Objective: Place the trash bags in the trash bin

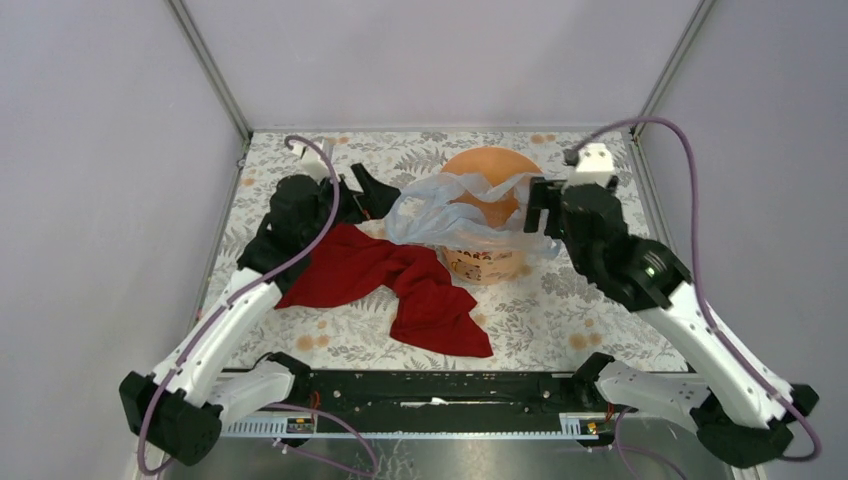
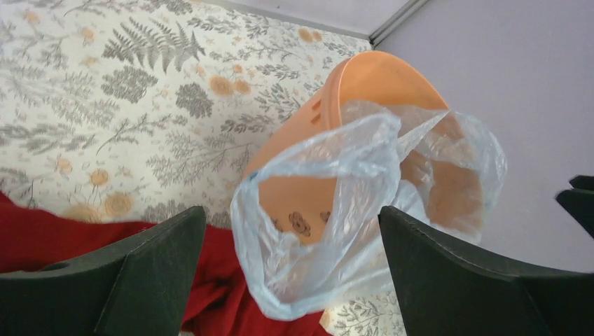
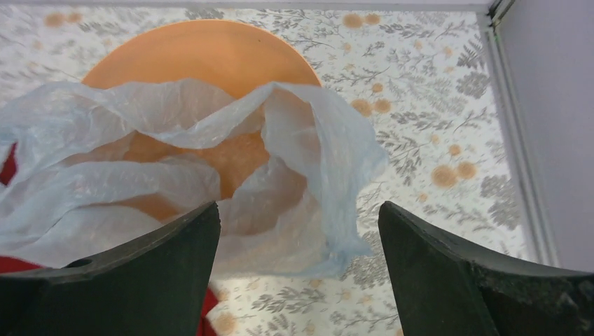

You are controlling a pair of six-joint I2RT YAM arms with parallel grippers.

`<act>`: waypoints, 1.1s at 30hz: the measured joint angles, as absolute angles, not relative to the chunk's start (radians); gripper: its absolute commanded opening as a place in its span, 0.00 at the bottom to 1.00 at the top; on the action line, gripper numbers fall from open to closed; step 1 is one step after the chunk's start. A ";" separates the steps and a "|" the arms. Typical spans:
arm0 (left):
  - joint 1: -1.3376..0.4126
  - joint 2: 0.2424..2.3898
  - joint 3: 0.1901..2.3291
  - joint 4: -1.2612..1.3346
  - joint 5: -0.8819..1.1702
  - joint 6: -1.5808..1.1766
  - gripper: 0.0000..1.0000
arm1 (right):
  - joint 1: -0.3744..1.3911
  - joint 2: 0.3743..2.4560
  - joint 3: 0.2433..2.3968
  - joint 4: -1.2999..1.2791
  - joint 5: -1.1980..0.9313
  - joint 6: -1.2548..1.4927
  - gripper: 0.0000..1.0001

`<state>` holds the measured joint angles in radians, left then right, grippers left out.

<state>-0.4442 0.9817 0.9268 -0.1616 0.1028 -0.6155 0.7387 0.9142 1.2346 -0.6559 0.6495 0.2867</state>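
Since left tool (image 2: pixel 288 231) and right tool (image 3: pixel 295 210) gape wide, empty, the bag (image 1: pixel 430 205), seemingly just draped on the bin (image 1: pixel 490 160), may slip off.

bag (image 1: pixel 428 213) — draped over bin (image 1: pixel 490 161) rim

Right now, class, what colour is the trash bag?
Pale blue, translucent; trash bag clearest in left wrist view.

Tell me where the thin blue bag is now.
In the top view, the bag hangs over the near rim of the orange bucket, at the far middle of the table, right of the red cloth.
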 measured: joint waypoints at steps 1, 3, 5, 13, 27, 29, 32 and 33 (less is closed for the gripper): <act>-0.435 1.009 0.960 -0.166 0.120 -0.600 0.99 | 0.734 0.969 1.273 -0.658 0.654 0.249 0.87; -0.410 1.076 1.019 -0.168 0.184 -0.571 0.97 | 0.710 1.042 1.321 -0.669 0.631 0.199 0.80; -0.386 1.159 1.078 -0.160 0.276 -0.543 0.97 | 0.646 1.134 1.376 -0.674 0.567 0.151 0.79; -0.309 1.455 1.178 -0.096 0.632 -0.455 0.98 | 0.447 1.307 1.434 -0.685 0.361 0.023 0.73; -0.273 1.606 1.244 0.026 0.861 -0.529 0.50 | 0.421 1.394 1.459 -0.618 0.405 -0.067 0.35; -0.266 1.608 1.243 0.041 0.862 -0.550 0.35 | 0.418 1.394 1.460 -0.604 0.403 -0.076 0.21; -0.250 1.608 1.237 0.107 0.859 -0.593 0.17 | 0.400 1.394 1.460 -0.571 0.396 -0.073 0.08; -0.245 1.608 1.234 0.126 0.858 -0.606 0.08 | 0.390 1.394 1.460 -0.559 0.386 -0.070 0.06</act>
<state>-0.2447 1.6077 1.2343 0.1257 0.8577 -0.6060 0.3901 1.3937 1.4601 -0.5594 0.3859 -0.0704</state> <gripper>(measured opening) 0.253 0.125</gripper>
